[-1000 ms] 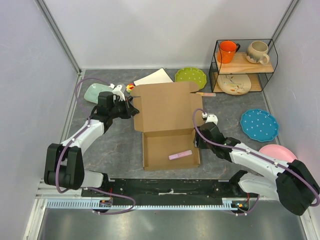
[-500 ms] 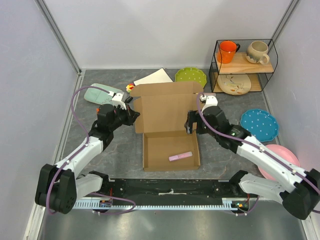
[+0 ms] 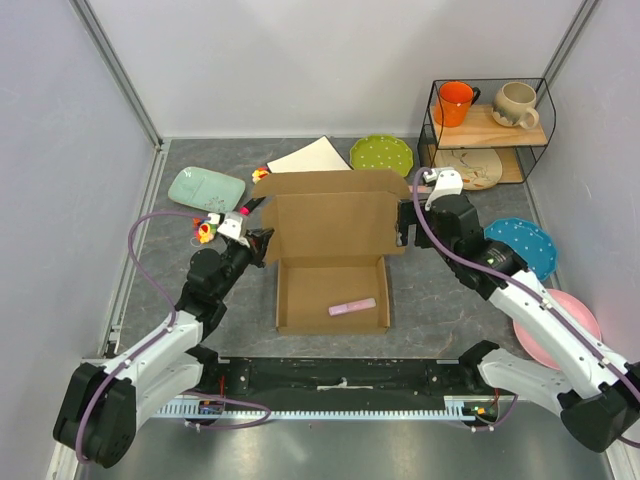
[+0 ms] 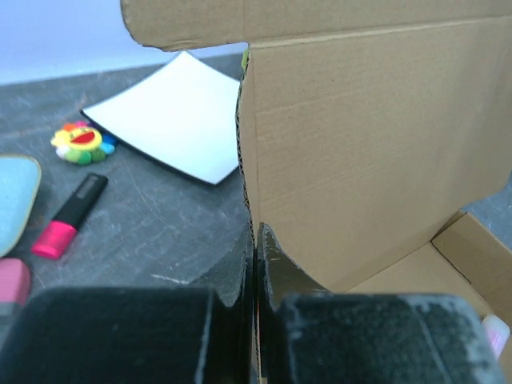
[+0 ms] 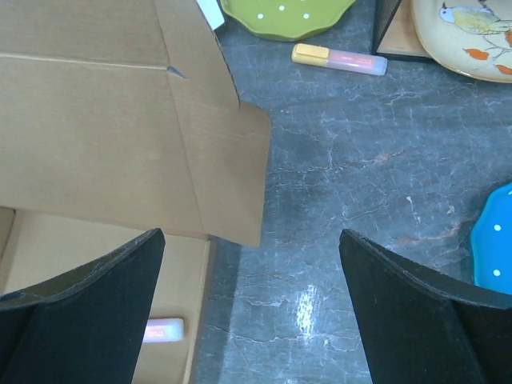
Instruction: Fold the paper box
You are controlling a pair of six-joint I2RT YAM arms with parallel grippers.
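Your plain brown corrugated cardboard box (image 3: 335, 215) sits mid-way across the grey stone-patterned counter (image 3: 425, 315). Its tray is toward the arm bases and its lid stands up from the tray's far edge. The lid's long axis runs left to right, spanning the gap between your two arms. A small pink stick (image 3: 352, 306) lies loose in the tray.

Your left claw (image 3: 262, 243) is clamped narrow on the lid's left edge. The wrist view shows the thin cardboard pinched between the fingers, so that end is held.

Your right claw (image 3: 405, 224) is spread wide and holds nothing. It hangs just beside the lid's right end, and the lid's right side flap lies inboard of it, toward the box centre. In the right wrist view, the flap's lower corner shows in the gap between the fingers, about midway.

The right arm is plainly the nearer one to that flap. The coming move probably turns on travelling inward along the lid's long axis to meet it.
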